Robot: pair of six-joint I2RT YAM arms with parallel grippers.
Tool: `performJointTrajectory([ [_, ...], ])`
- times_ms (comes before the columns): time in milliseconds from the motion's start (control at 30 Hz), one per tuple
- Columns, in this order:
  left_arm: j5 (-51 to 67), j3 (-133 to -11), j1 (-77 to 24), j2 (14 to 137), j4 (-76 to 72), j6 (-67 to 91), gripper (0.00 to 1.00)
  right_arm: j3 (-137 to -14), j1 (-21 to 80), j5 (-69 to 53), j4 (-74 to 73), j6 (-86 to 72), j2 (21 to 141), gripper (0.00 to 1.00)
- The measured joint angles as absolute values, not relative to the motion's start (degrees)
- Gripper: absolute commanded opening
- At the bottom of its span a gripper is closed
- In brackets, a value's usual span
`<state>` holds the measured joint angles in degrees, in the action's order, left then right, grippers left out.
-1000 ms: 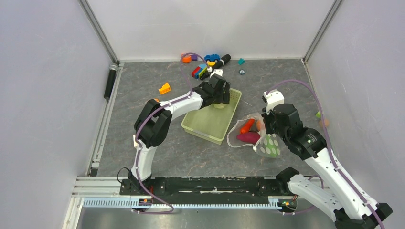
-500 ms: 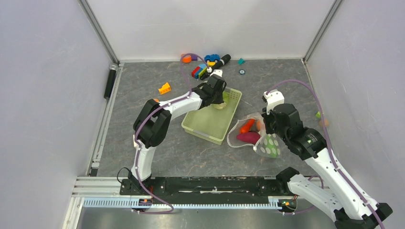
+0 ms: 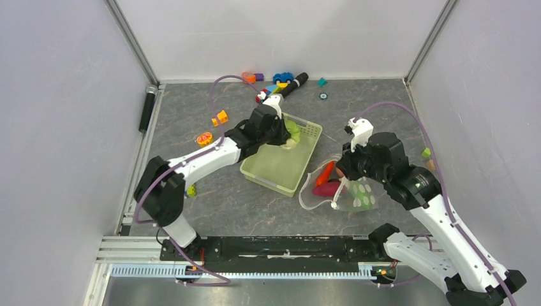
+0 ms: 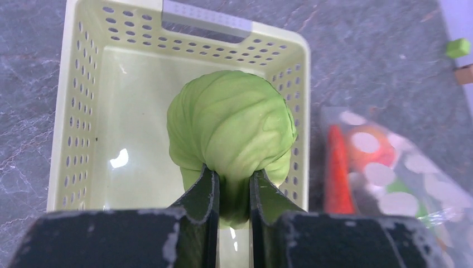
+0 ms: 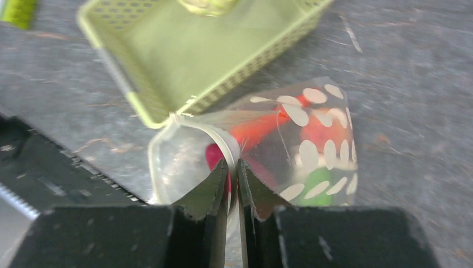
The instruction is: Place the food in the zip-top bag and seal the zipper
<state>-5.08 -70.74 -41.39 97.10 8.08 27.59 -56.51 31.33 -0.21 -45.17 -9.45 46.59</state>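
My left gripper [image 4: 234, 176] is shut on the round green cabbage [image 4: 231, 123], pinching its lower part and holding it over the pale green basket [image 4: 72, 111]. From above, the cabbage [image 3: 292, 131] shows at the basket's far end beside the left gripper [image 3: 282, 131]. My right gripper [image 5: 233, 164] is shut on the pale zipper strip [image 5: 225, 140] at the rim of the clear dotted zip-top bag [image 5: 318, 151], holding its mouth raised toward the basket. Inside the bag lie a carrot [image 5: 259, 127], an eggplant [image 5: 213, 156], a peach [image 5: 326, 129] and a green cucumber [image 5: 313, 187]. From above, the bag [image 3: 358, 195] lies right of the basket.
Colourful blocks and a toy car [image 3: 281, 79] lie along the back wall. An orange block [image 3: 221, 116] and an orange round toy [image 3: 204, 138] sit left of the left arm. A black cylinder [image 3: 147, 108] lies by the left wall and a small green cube [image 3: 425, 153] by the right wall.
My left gripper closed on the cabbage in the basket, and that arm's elbow swung out to the left. The right gripper shifted slightly left, drawing the bag's mouth up and open.
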Motion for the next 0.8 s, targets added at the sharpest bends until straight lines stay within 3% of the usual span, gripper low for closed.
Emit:
performJointTrajectory([
  [200, -2.8, -64.7, -41.4, 87.8, 3.7, 27.6, 0.02, -58.4, 31.3, -14.0, -44.6, -13.8, 46.6, 0.15],
  [333, -2.0, -61.8, -41.4, 83.0, 2.3, 27.6, 0.02, -58.4, 31.4, -17.0, -44.8, -15.4, 47.4, 0.14],
  [800, 11.6, -57.7, -45.8, 73.7, -0.9, 23.2, 0.02, -58.4, 31.1, 15.9, -54.0, -15.6, 52.8, 0.14],
])
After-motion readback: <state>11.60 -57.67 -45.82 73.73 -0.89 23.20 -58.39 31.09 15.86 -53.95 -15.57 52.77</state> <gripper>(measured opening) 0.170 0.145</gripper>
